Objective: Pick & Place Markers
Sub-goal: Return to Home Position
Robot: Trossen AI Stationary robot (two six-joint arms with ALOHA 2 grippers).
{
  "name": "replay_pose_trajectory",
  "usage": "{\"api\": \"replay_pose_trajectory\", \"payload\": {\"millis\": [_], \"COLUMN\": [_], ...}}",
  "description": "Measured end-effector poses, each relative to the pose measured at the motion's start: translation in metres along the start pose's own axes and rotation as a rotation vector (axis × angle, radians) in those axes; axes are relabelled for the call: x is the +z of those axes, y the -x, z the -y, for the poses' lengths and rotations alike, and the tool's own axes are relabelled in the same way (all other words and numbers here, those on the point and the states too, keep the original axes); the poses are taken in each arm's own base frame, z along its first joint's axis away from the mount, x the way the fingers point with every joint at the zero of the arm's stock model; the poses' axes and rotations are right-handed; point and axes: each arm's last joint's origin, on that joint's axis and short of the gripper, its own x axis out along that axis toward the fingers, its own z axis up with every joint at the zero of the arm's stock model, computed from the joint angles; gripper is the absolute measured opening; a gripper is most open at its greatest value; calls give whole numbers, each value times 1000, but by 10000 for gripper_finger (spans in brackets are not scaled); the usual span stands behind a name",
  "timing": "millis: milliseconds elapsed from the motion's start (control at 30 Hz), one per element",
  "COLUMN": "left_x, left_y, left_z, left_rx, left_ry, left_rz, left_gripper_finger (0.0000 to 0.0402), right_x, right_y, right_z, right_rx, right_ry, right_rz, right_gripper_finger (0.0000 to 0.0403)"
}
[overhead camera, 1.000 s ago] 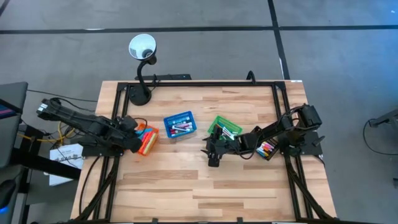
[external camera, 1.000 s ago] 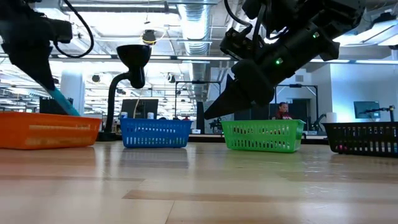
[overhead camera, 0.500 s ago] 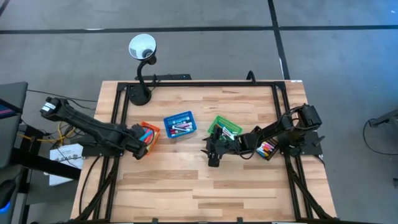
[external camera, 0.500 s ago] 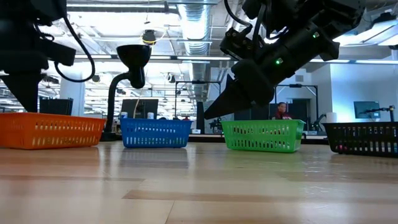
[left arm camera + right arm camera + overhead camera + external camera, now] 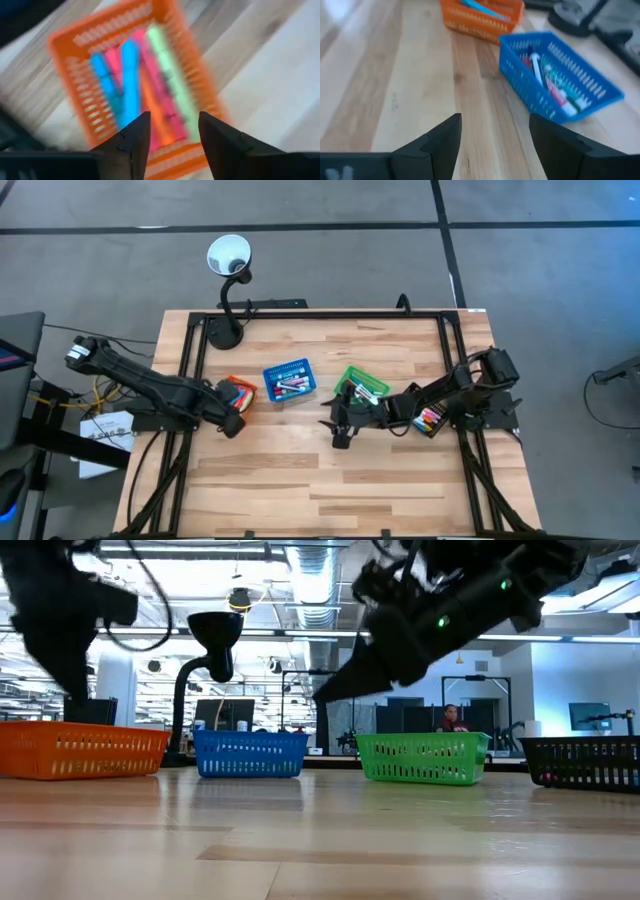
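left gripper [image 5: 232, 425] lowered over orange basket [image 5: 240, 388], its blue marker [image 5: 129, 75] dropped, right gripper [image 5: 340, 439] lifted

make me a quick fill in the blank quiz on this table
1. The left gripper faces the ___ basket of markers.
2. The blue basket sits between the orange basket and the ___ one.
3. Both the left and the right gripper are ___ and empty.
Missing words: orange; green; open.

Orange basket [image 5: 80, 750], blue basket [image 5: 250, 754], green basket [image 5: 423, 758] and black basket [image 5: 585, 760] stand in a row on the table [image 5: 320, 840], from 9 to 3 o'clock. Left gripper [image 5: 72, 680] hangs at 10 o'clock above the orange basket; right gripper [image 5: 335, 692] slants down from 1 o'clock.
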Motion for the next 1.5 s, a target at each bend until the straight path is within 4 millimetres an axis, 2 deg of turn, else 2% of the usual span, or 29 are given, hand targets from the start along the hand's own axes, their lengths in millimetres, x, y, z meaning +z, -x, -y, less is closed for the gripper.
{"api": "replay_pose_trajectory", "payload": {"millis": [100,200,367,433,500,567,700,833,900,1067,1167,1267,1400,1500], "left_x": [8,16,22,24,24,23,17,9,4,-8,-12,-14,-19,-18], "left_y": [12,25,46,55,62,69,85,96,94,74,66,63,65,68], "left_z": [4,6,-1,-6,-15,-24,-45,-70,-78,-77,-75,-76,-85,-86], "left_rx": [-56,-87,-136,-137,-121,-120,-168,-154,-195,-438,-524,-516,-509,-499], "left_ry": [14,-50,-116,-130,-136,-168,-167,-168,-175,-207,-249,-278,-274,-276], "left_rz": [74,160,251,320,396,457,558,727,803,1024,1175,1298,1372,1395], "left_gripper_finger": [149,126,50,16,8,9,7,6,8,9,9,9,10,10], "right_x": [12,32,68,75,78,72,58,35,22,-15,-30,-43,-58,-68], "right_y": [9,29,92,125,153,176,205,222,225,233,241,250,260,258], "right_z": [-3,-3,9,18,29,37,57,73,79,94,100,105,109,109], "right_rx": [13,29,14,6,22,48,82,184,231,254,281,298,287,271], "right_ry": [91,179,193,202,177,92,-113,-175,-177,-236,-249,-233,-231,-223], "right_rz": [26,54,146,146,142,129,176,291,365,481,567,647,736,737], "right_gripper_finger": [225,225,225,225,225,225,225,225,225,225,225,225,225,225]}}
